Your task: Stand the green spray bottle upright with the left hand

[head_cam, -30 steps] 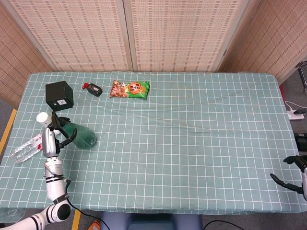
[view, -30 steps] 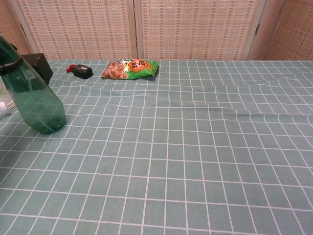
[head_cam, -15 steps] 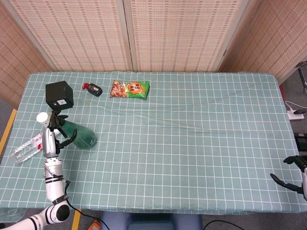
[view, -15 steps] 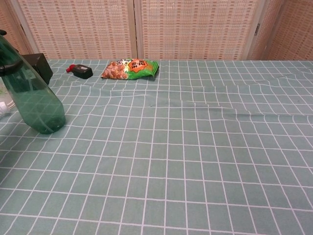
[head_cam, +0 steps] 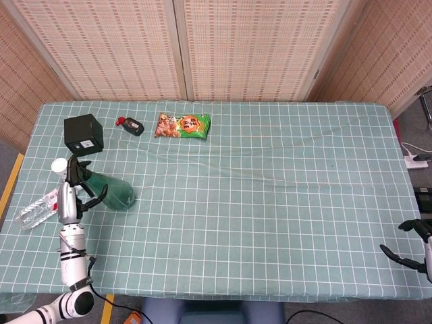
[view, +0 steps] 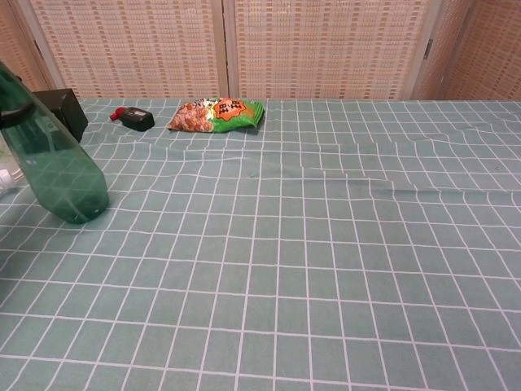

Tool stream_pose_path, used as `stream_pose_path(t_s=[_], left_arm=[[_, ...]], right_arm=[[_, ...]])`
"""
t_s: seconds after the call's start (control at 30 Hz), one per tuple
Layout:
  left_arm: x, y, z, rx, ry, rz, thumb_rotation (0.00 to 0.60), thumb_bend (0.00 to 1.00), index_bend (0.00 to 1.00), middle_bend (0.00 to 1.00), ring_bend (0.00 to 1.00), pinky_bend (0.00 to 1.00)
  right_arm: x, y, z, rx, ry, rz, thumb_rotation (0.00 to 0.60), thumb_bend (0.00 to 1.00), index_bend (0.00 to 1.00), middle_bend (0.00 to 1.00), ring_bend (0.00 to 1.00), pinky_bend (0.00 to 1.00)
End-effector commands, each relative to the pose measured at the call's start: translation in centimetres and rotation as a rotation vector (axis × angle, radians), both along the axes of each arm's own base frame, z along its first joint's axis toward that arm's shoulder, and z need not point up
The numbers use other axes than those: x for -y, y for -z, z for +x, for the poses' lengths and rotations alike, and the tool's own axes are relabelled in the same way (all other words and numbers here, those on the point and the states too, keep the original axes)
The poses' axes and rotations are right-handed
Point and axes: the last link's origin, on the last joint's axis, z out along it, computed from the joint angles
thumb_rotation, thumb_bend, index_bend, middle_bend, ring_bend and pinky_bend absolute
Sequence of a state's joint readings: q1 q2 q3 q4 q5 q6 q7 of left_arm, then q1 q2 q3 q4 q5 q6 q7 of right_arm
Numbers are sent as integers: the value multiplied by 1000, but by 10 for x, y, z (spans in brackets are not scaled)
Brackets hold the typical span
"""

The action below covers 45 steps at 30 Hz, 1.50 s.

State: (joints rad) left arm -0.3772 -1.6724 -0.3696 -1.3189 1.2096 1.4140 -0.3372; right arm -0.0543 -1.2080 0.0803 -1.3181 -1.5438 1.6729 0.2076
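The green spray bottle (head_cam: 116,194) stands on its base at the table's left side, leaning over so that its neck points left toward my left hand (head_cam: 74,192). That hand grips the bottle around the neck, below the black spray head. In the chest view the green spray bottle (view: 55,167) tilts to the left at the frame's left edge, with one dark finger (view: 18,112) across its upper part; the remainder of the hand is cut off. My right hand (head_cam: 413,243) hangs over the table's right edge, near the front corner, fingers apart and holding nothing.
A black box (head_cam: 84,133) stands behind the bottle. A small black and red item (head_cam: 131,125) and a snack bag (head_cam: 183,125) lie at the back. A clear plastic bottle (head_cam: 34,210) lies by the left edge, and a white cup (head_cam: 59,165) is near it.
My left arm has shifted slightly left and toward the front edge. The bottle keeps nearly the same lean. The right hand has not moved.
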Motion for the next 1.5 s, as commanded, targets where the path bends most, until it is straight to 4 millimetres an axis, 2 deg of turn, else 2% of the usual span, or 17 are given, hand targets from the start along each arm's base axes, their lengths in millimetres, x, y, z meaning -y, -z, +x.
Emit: stream_pose_path(t_s=[0.03, 0.23, 0.53, 0.63, 0.93, 1.23, 1.3, 1.4, 1.47, 1.5], left_arm=[[1, 0, 2, -2, 7, -15, 600, 215, 0, 96, 94, 177], [1, 0, 9, -8, 32, -31, 600, 202, 0, 2, 15, 143], [2, -2, 18, -28, 52, -47, 600, 198, 0, 0, 0, 127], [3, -6, 15, -52, 46, -54, 600, 196, 0, 0, 0, 124], [21, -36, 7, -111, 37, -35, 600, 191, 0, 0, 0, 123], [45, -47, -21, -139, -35, -46, 600, 193, 0, 0, 0, 139], [51, -52, -28, -156, -52, -47, 600, 234, 0, 0, 0, 150], [58, -59, -37, -252, -78, -86, 600, 399, 0, 1, 6, 193], [64, -66, -43, -467, -104, -187, 600, 461, 10, 20, 27, 217], [68, -70, -46, -596, -109, -241, 600, 456, 33, 35, 36, 224]], right_arm=[[0, 0, 0, 0, -1, 0, 600, 0, 492, 496, 382, 308], [0, 0, 0, 2, -3, 2, 600, 0, 492, 497, 382, 308], [0, 0, 0, 4, -5, 1, 600, 0, 492, 497, 382, 308], [0, 0, -1, 5, -7, 1, 600, 0, 492, 497, 382, 308], [0, -1, -1, 5, -8, 9, 600, 0, 492, 502, 382, 308], [1, -1, 0, 8, -19, 33, 600, 0, 492, 503, 382, 308], [1, -1, 0, 7, -21, 39, 600, 0, 492, 503, 382, 308], [1, -1, 1, 5, -20, 46, 600, 0, 492, 504, 382, 308], [2, 0, 2, 5, -20, 50, 600, 0, 492, 505, 382, 308], [2, 0, 2, 4, -19, 51, 600, 0, 492, 505, 382, 308]])
